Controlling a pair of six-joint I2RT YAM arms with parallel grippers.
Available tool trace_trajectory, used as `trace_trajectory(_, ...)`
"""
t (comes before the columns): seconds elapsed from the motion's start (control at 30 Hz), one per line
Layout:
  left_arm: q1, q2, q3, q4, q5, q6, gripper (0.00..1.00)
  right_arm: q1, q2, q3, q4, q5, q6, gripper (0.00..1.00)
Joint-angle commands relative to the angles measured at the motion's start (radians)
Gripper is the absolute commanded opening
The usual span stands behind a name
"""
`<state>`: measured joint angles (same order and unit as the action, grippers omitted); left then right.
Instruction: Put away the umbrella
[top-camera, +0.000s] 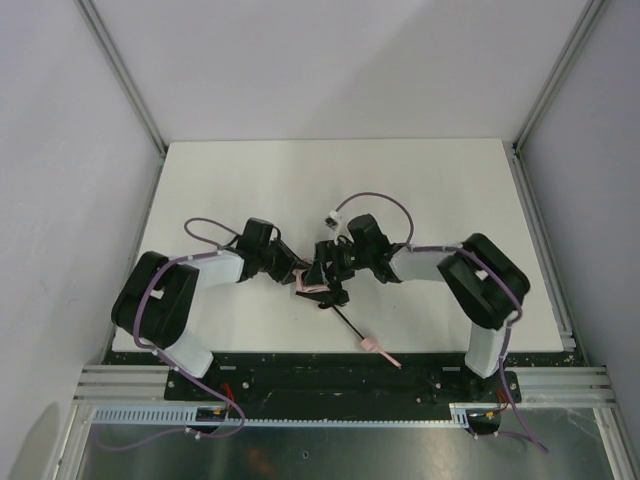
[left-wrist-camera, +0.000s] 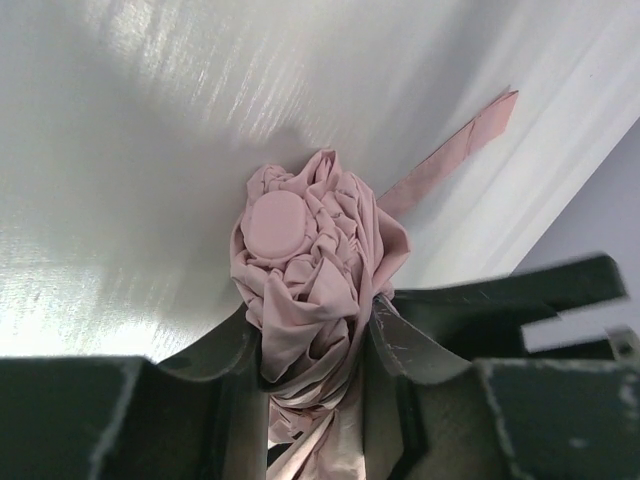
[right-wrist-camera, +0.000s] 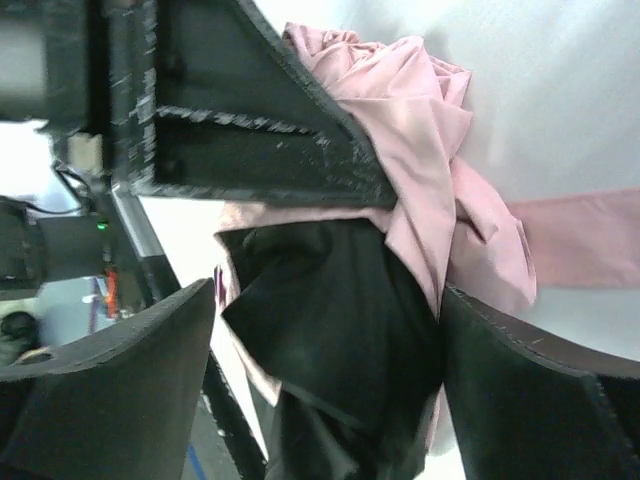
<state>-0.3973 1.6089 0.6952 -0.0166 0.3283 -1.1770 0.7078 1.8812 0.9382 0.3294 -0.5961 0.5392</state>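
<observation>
We are counting one umbrella, and on it we are seeing one black shaft, one small pink handle and one pink closure strap. We are counting two arms, the left arm and the right arm. Each is carrying one gripper, so two in all: the left gripper and the right gripper, each showing two fingers. We are counting one white table and two purple cable loops, one over each arm.
</observation>
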Motion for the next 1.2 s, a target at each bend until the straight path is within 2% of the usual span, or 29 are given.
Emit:
trace_trajectory(0.0,-0.009,0.015,-0.033,-0.105,-0.150,0.080,0.00,0.055,-0.184,0.000,-0.258,0.261,-0.291,0.91)
trace_trajectory(0.13,-0.009,0.026,0.009,-0.206,-0.150,0.058,0.00,0.151,-0.234,0.000,-0.295,0.458,-0.417,0.94)
trace_trajectory(0.3,-0.006,0.055,0.068,-0.310,-0.169,0.038,0.00,0.268,-0.207,0.007,-0.244,0.618,-0.480,0.93)
trace_trajectory(0.47,-0.007,0.077,0.097,-0.358,-0.158,0.009,0.00,0.394,-0.108,0.058,-0.233,0.849,-0.556,0.89)
trace_trajectory(0.57,-0.006,0.091,0.112,-0.383,-0.157,-0.002,0.00,0.450,-0.027,0.096,-0.233,1.026,-0.601,0.83)
trace_trajectory(0.6,-0.007,0.094,0.114,-0.390,-0.155,-0.005,0.00,0.460,-0.004,0.107,-0.232,1.073,-0.611,0.78)
trace_trajectory(0.67,-0.007,0.099,0.115,-0.396,-0.147,-0.014,0.00,0.467,0.032,0.116,-0.228,1.142,-0.617,0.60)
trace_trajectory(0.8,-0.007,0.100,0.115,-0.398,-0.132,-0.017,0.00,0.429,0.067,0.119,-0.250,1.102,-0.598,0.14)
trace_trajectory(0.87,-0.007,0.097,0.124,-0.398,-0.136,-0.002,0.00,0.399,0.072,0.113,-0.270,1.011,-0.591,0.04)
trace_trajectory(0.93,-0.005,0.093,0.142,-0.398,-0.141,0.023,0.00,0.368,0.072,0.104,-0.280,0.898,-0.589,0.01)
trace_trajectory(0.97,-0.005,0.090,0.154,-0.398,-0.143,0.038,0.06,0.350,0.072,0.101,-0.285,0.828,-0.589,0.00)
trace_trajectory(1.1,0.011,0.059,0.194,-0.397,-0.171,0.111,0.49,0.265,0.085,0.089,-0.301,0.585,-0.571,0.00)
trace_trajectory(1.17,0.023,0.035,0.208,-0.395,-0.189,0.154,0.62,0.229,0.095,0.086,-0.301,0.491,-0.565,0.00)
